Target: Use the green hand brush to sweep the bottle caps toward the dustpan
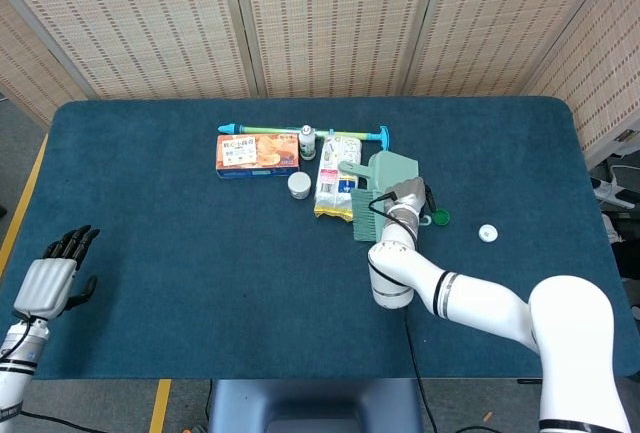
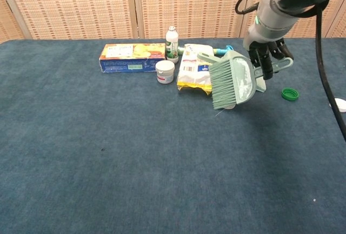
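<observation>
Even, bright overhead light is filling both views; shadows are lying soft; focus is holding sharp; glare is showing on the brush's head.
</observation>
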`<state>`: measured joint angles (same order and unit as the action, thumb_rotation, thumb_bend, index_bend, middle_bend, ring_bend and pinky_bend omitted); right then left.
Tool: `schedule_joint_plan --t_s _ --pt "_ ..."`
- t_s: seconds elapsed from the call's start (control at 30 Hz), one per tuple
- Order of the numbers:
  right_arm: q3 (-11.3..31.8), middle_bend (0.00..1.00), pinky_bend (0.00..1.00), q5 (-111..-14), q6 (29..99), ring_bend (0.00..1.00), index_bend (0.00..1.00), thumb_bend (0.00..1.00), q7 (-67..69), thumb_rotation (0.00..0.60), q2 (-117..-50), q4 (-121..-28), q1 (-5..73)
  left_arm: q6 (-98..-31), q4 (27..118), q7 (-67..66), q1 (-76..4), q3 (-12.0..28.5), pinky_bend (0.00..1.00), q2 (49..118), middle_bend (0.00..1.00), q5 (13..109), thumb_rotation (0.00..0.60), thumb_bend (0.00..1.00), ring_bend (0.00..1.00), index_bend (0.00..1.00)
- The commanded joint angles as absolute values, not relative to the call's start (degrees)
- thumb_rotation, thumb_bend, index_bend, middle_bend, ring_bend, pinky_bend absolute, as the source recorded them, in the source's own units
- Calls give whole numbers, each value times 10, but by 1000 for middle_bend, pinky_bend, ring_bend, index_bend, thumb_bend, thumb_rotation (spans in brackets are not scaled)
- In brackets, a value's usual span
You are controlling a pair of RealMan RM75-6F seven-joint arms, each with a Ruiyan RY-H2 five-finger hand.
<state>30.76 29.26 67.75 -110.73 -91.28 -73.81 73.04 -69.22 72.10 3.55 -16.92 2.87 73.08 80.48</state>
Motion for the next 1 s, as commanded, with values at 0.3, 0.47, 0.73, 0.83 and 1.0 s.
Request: schedule_joint_plan --t_s 0.3,0.47,0.73,0.83,1.0 --pt "295 887 521 287 703 612 1000 399 -1123 600 -899 -735 720 -673 718 27 -181 33 174 737 0 797 600 465 52 0" --pt "286 887 521 278 703 612 1000 398 -1127 600 -895 -733 710 -672 715 24 -181 32 174 739 0 796 600 466 52 0" --pt "268 887 521 258 746 612 1000 399 -1140 600 -873 -752 702 -672 710 27 -180 31 174 739 0 796 600 466 52 0" --pt "258 887 521 251 763 612 1000 399 -1144 600 -861 -763 694 -673 711 28 -180 30 174 739 0 798 600 466 52 0" --pt "251 887 521 236 776 612 1000 399 -1138 600 -839 -785 678 -677 712 27 -179 29 174 738 0 801 600 465 51 0"
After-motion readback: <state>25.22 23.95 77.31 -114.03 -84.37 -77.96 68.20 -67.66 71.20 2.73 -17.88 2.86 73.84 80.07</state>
